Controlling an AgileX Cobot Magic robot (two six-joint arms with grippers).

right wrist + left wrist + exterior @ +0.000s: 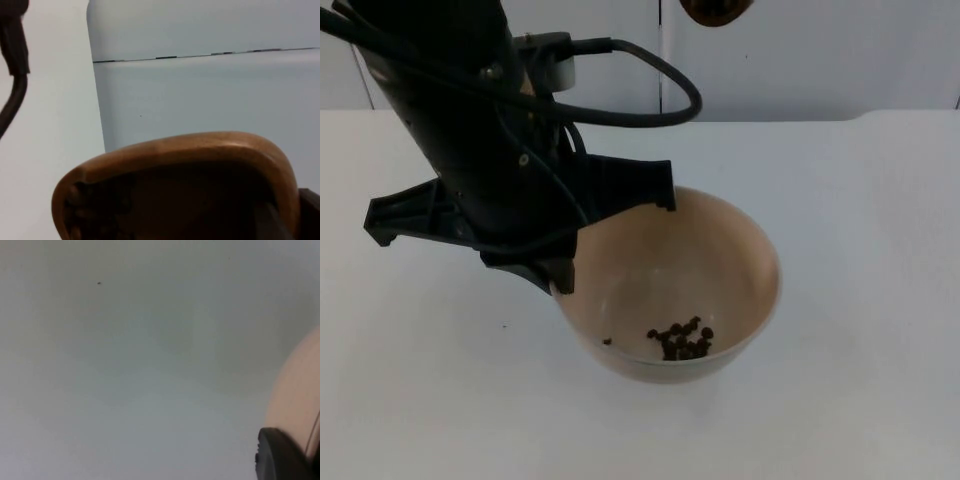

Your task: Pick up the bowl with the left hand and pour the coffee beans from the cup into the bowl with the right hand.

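Observation:
My left gripper (563, 278) is shut on the near-left rim of a beige bowl (720, 250), which is tilted slightly. A small heap of coffee beans (682, 341) lies at the bowl's bottom, with one stray bean (607, 341) beside it. In the left wrist view the bowl's outer wall (300, 390) shows next to a black fingertip (280, 455). A brown wooden cup (715, 10) hangs high above the bowl's far side. The right wrist view looks over the tipped cup (200, 150); dark beans (95, 210) lie inside its mouth, and my right gripper (300, 215) is shut on it.
The white table (870, 200) runs to the grey partition wall (820, 50) behind. A tiny dark speck (503, 325) lies on the table left of the bowl.

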